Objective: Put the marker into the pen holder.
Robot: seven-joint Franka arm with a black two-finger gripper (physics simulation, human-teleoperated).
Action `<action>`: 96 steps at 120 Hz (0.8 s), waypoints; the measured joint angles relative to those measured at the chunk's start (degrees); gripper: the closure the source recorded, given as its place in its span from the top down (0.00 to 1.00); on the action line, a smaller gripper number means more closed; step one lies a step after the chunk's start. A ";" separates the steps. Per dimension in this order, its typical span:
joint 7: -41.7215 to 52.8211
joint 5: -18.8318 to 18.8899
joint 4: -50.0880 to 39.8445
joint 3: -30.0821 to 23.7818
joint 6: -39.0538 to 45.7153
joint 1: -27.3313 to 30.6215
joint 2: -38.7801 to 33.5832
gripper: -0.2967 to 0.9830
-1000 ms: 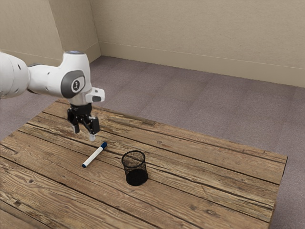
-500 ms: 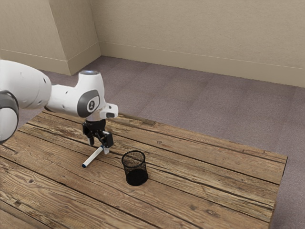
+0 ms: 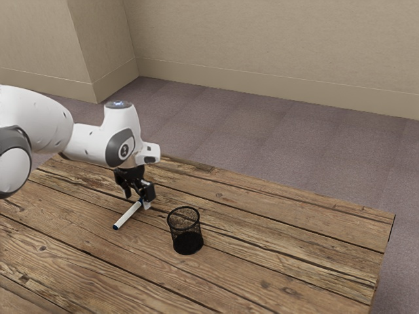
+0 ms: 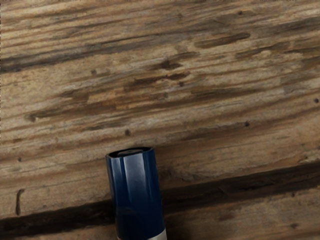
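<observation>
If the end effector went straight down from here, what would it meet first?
Probably the blue cap of the marker, right by the end effector, or else the wooden table under it; depth is unclear, so I can't be sure which.

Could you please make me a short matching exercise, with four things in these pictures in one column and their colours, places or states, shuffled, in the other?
Things:
1. Marker cap
2. Pen holder
3. Gripper
4. Table

Colours, places or states:
A. Down at one end of the white-barrelled marker
B. Brown wood, with dark gaps between its planks
C. Dark blue
D. Black mesh, standing upright

Right pairs: 1-C, 2-D, 3-A, 4-B
</observation>
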 joint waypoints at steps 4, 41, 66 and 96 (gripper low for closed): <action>0.09 -0.06 0.00 -0.01 0.16 0.01 0.09 0.67; 0.70 -0.25 -0.01 0.01 0.84 0.00 0.43 0.35; 0.87 -0.14 -0.03 0.02 1.03 0.08 1.19 0.26; -0.44 1.48 -0.05 0.05 1.24 0.12 0.91 0.20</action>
